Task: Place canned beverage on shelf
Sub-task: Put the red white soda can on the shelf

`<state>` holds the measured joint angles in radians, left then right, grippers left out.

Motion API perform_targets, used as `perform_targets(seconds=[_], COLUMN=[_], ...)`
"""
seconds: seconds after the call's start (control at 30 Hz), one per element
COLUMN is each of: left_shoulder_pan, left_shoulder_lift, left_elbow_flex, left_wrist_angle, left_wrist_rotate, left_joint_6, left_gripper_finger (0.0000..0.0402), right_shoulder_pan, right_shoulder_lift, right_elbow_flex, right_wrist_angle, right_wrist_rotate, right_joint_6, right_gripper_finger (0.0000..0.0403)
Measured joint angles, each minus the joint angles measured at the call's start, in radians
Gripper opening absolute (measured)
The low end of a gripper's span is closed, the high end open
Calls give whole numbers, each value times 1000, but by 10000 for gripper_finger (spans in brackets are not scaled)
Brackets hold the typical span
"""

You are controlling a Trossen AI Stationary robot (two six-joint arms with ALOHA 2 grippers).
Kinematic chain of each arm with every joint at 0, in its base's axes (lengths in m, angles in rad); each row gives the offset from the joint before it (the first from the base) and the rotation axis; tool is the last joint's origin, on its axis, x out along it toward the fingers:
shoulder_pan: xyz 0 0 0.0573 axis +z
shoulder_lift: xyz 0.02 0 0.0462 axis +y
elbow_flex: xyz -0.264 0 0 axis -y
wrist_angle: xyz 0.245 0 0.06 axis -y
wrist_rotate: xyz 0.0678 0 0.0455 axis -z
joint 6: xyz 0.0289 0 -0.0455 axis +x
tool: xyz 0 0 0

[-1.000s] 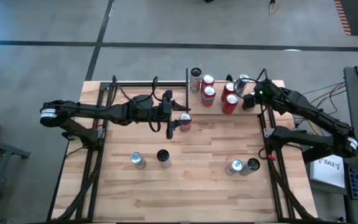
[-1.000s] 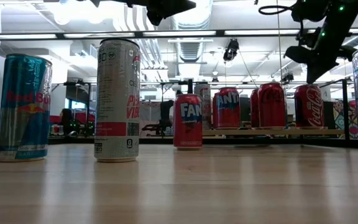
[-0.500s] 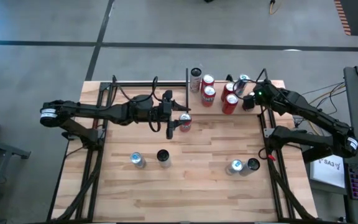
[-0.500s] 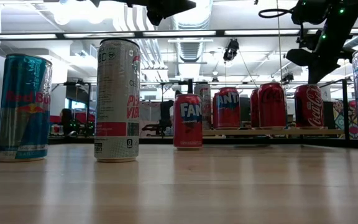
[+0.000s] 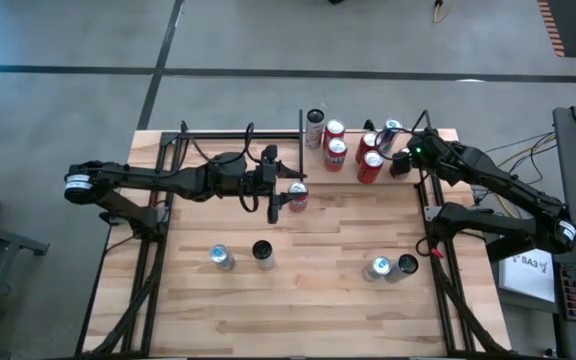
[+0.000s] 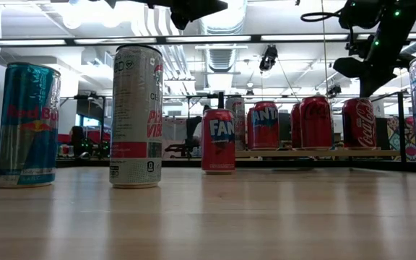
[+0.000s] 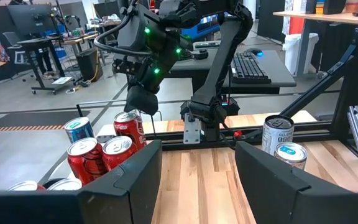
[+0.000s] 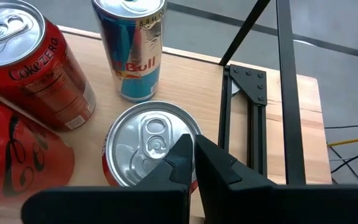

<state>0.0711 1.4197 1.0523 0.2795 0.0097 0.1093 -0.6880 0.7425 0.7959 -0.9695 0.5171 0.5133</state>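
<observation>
The shelf (image 6: 316,153), a light-wood board with black rods, stands at the table's far right and bears several cans. My right gripper (image 8: 194,152) is shut and hovers slanting down just over the top of a red can (image 8: 148,146) at the shelf's right end; the low view shows a small gap between them. A Red Bull can (image 8: 132,50) and a Coke Zero can (image 8: 33,68) stand beyond it. My left gripper (image 7: 197,149) is open and level, high over the table's middle, with nothing between its fingers. A red Fanta can (image 6: 218,141) stands on the table below it.
Nearer the front edge stand a Red Bull can (image 6: 26,124), a tall white can (image 6: 136,115) and two more cans (image 5: 392,267) at the right. Black frame rods (image 8: 284,93) run along the shelf's right side. Bare tabletop lies between the cans.
</observation>
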Motion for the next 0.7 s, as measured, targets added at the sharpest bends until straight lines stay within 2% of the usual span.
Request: perform_targets(seconds=[0.23,0.47,0.7], left_shoulder_pan=[0,0,0], left_shoulder_lift=[0,0,0], left_elbow_flex=[0,0,0], left_wrist_angle=[0,0,0], left_wrist_rotate=[0,0,0], left_joint_6=[0,-7,-7], left_gripper_finger=[190,190,190], right_shoulder_pan=[0,0,0], right_shoulder_lift=[5,12,13], right_elbow_flex=[0,0,0], right_wrist_angle=[0,-30,-33], right_wrist_rotate=[-53,4,10], right_joint_6=[-5,8,10], right_gripper_finger=[9,9,9])
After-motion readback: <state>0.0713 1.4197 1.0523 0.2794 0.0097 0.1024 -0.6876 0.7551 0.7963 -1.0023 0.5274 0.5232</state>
